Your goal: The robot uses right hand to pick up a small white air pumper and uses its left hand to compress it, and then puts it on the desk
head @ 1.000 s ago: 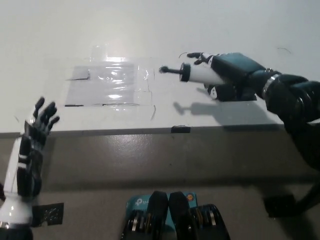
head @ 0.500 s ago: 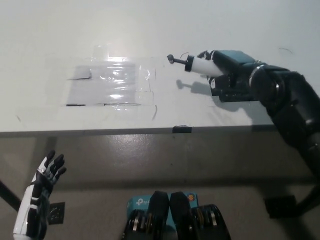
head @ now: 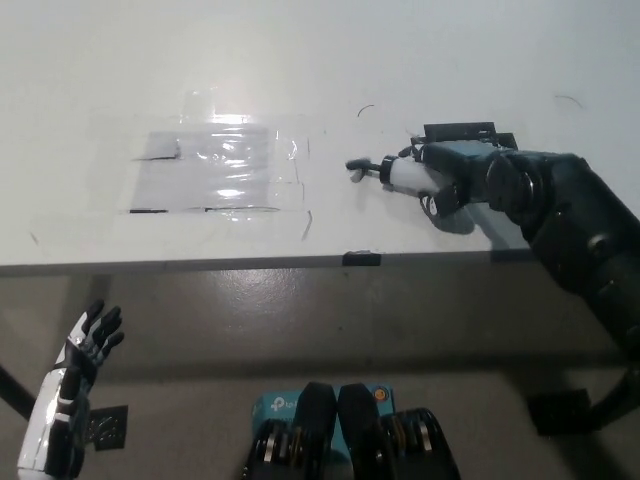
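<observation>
The small white air pumper (head: 400, 173) with a black rod at its left end lies low over the white desk (head: 330, 60), right of centre. My black right hand (head: 452, 178) is shut on its body, and the rod tip touches or nearly touches the desk top. My white left hand (head: 72, 385) hangs below the desk's front edge at the lower left, fingers spread and holding nothing.
A clear plastic sheet (head: 225, 170) is taped flat on the desk, left of the pumper. A small black tab (head: 361, 259) sits on the desk's front edge. Below the edge is grey floor.
My right hand has lowered the pumper down to the desk and drawn it slightly right. My left hand has dropped from beside the desk edge to well below it.
</observation>
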### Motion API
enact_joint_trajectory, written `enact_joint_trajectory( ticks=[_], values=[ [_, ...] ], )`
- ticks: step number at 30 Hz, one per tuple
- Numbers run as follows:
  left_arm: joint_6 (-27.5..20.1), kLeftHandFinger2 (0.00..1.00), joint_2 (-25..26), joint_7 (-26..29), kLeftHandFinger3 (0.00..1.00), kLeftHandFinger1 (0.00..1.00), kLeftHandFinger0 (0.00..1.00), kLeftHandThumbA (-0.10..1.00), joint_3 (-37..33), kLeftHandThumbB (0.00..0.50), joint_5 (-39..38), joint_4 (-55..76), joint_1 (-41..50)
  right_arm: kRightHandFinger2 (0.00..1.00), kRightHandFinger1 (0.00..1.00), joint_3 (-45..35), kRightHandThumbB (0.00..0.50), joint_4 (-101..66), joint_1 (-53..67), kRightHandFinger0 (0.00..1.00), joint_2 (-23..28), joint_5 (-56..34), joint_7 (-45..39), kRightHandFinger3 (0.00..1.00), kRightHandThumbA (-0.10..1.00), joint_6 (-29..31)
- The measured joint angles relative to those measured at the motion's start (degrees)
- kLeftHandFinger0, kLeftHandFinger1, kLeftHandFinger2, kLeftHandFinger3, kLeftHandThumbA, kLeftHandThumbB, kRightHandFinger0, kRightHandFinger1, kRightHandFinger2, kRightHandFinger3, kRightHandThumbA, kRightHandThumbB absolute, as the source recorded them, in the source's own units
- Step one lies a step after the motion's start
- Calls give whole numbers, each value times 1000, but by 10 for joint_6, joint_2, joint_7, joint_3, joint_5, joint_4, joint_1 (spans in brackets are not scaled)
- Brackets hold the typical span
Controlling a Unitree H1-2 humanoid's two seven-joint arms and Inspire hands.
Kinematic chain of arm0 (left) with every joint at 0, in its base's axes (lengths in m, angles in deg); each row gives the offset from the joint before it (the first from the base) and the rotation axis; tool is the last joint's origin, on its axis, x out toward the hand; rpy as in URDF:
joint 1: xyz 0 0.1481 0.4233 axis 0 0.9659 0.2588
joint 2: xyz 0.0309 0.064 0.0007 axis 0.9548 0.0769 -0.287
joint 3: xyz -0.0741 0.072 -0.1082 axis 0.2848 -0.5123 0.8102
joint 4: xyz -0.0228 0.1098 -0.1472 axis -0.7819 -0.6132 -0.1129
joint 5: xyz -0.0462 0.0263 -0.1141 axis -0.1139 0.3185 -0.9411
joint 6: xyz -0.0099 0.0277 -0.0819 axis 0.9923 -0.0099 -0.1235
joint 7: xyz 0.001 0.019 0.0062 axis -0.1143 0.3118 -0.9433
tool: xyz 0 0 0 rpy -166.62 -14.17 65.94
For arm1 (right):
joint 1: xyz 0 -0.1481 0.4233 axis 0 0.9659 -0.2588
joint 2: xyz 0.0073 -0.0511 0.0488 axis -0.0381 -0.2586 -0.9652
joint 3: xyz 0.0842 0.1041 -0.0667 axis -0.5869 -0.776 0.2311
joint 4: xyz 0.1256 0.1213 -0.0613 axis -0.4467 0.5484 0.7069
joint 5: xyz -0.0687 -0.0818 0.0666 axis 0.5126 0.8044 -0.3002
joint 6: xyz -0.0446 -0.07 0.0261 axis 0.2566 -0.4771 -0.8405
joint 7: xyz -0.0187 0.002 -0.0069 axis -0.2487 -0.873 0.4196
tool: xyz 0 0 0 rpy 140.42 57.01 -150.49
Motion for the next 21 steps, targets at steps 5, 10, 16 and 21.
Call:
enact_joint_trajectory(
  ticks=[5,10,16,21],
  values=[
    [-5,1000,1,0,1000,1000,1000,1000,2,203,-2,-3,-1,1000,1000,1,459,-2,-11,1000,5,-8,-53,1000,655,-15],
    [-11,1000,1,0,1000,1000,1000,1000,3,202,-3,-7,-3,1000,1000,-9,500,-36,-7,1000,17,-21,-90,1000,777,-16],
    [-14,1000,2,0,1000,1000,1000,1000,3,214,-7,-9,-4,1000,1000,-76,427,-150,4,1000,43,-59,-105,1000,1000,-17],
    [-14,1000,2,0,1000,1000,1000,1000,3,217,-11,-11,-4,1000,1000,-126,372,-266,6,1000,51,-74,-98,1000,1000,-26]
  ],
)
